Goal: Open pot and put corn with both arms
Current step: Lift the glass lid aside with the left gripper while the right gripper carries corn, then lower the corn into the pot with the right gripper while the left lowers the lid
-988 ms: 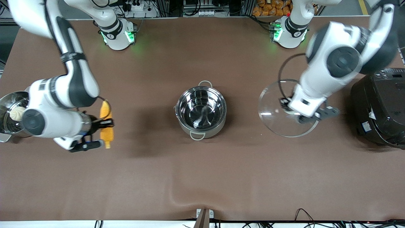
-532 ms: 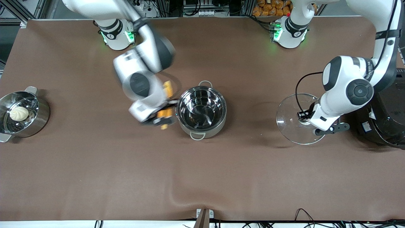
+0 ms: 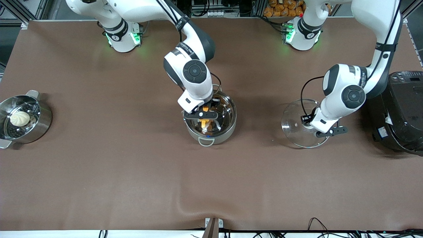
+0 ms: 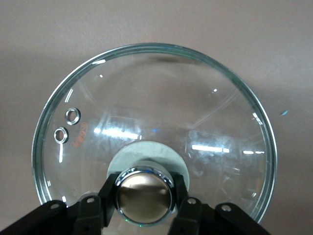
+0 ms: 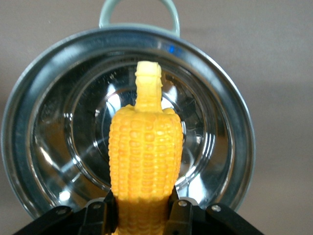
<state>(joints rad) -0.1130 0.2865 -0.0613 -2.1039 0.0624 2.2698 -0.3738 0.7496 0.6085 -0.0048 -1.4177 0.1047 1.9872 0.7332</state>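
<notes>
From my remote station I see the brown table (image 3: 99,172) carrying, in descending size, the black rice cooker (image 3: 401,112) at the left arm's end, cut off by the frame edge; the pot (image 3: 228,127) at the table's centre, lidless, one loop handle at 6 o'clock and the handle at 12 o'clock mostly hidden by the right arm; the glass lid (image 3: 292,124), between pot and cooker; and the steamer pot (image 3: 43,120) with its white bun (image 3: 19,118) at the right arm's end, partly cut off. The right gripper (image 3: 205,115) hangs over the pot's open mouth, jaws closed on the corn (image 3: 205,123); in the front view only small yellow patches of the cob show past the fingers. In the right wrist view the corn (image 5: 145,161) points stalk stub outward over the pot's bowl (image 5: 58,147), its gripped end cut off at the frame edge between the right gripper (image 5: 145,215) pads. The left gripper (image 3: 310,124) is over the lid, and its hold is hidden in the front view by the wrist. In the left wrist view, the left gripper (image 4: 144,196) is clamped on the copper-coloured knob (image 4: 144,194), with the glass lid (image 4: 161,98) spread flat around it above bare table; whether the rim touches the table I cannot tell.
</notes>
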